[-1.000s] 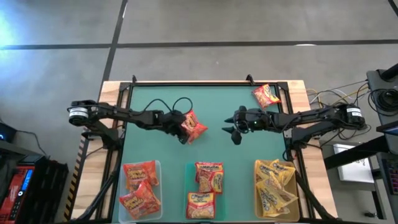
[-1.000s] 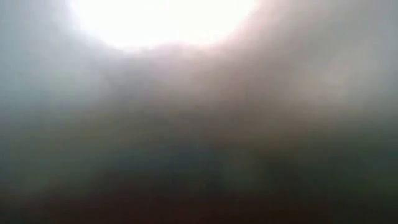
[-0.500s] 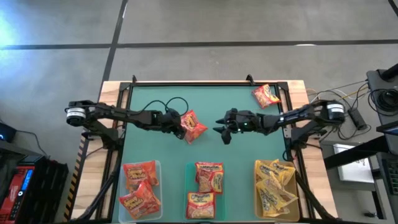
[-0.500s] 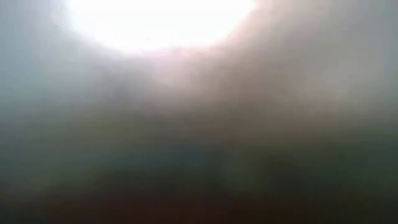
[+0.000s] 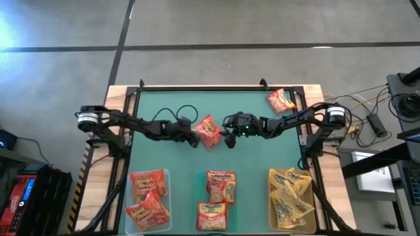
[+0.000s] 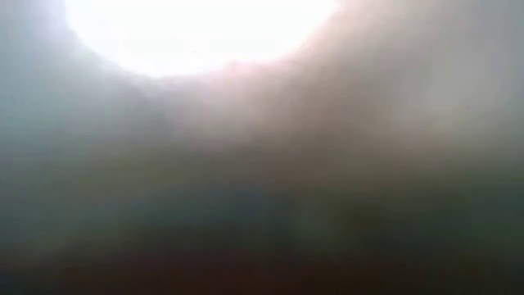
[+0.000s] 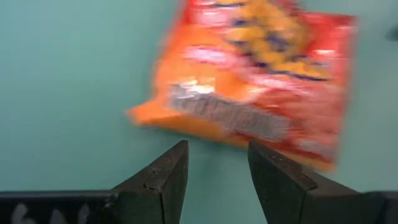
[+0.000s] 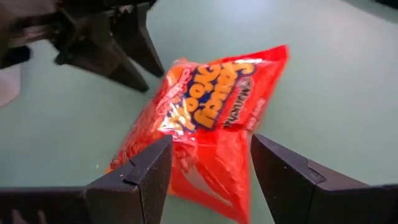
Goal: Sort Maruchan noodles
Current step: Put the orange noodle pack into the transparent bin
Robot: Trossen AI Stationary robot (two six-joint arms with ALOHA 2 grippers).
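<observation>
Surface: a green mat (image 5: 262,157) framed in pale wood, with both arms reaching toward its middle.
Middle packet: an orange-red noodle packet (image 5: 209,132) lies flat on the mat between the two claws; its printed label faces up.
Left claw: the left claw (image 5: 190,136) sits just beside the packet, on its left-arm side; its fingers stand apart and empty, with a strip of mat showing between their tips and the packet's edge in the left wrist view (image 7: 214,177).
Right claw: the right claw (image 5: 228,133) is at the packet's other side; its fingers stand apart, one on either side of the packet's near end (image 8: 211,180); whether they touch it cannot be told.
Corner packet: another orange-red packet (image 5: 280,101) lies alone near the far right corner.
Left bin: a clear bin (image 5: 165,176) at the near edge holds red packets (image 5: 146,196).
Middle bin: a bin (image 5: 197,190) with orange-red packets (image 5: 218,196).
Right bin: a bin (image 5: 270,203) with yellow packets (image 5: 291,195).
Low view: only haze and a bright glare; nothing can be made out.
</observation>
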